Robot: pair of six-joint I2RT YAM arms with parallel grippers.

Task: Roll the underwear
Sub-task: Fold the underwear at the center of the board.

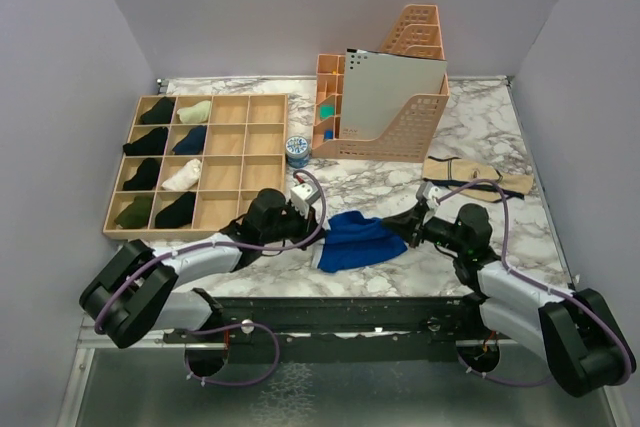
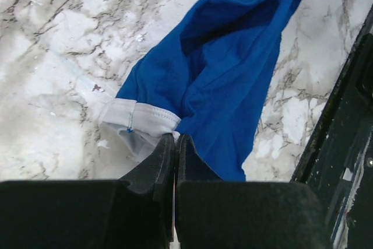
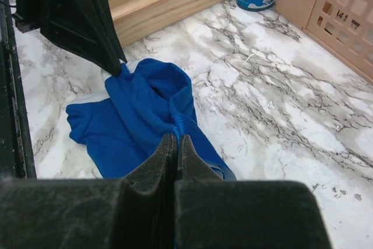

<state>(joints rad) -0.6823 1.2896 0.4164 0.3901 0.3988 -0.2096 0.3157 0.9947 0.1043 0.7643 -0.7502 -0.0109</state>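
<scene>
At the far left we see the wooden divider tray (image 1: 265, 162), with dark and pale rolled garments (image 1: 143, 175) in its two left columns. Just right of it, our left gripper (image 2: 176, 139) is clenched on the white waistband edge of the blue underwear (image 1: 355, 240). The underwear lies crumpled on the marble table (image 1: 380, 182) near the front edge, between both arms. Our right gripper (image 3: 176, 139) pinches the blue fabric on the opposite side. A beige garment (image 1: 475, 175) lies further right.
</scene>
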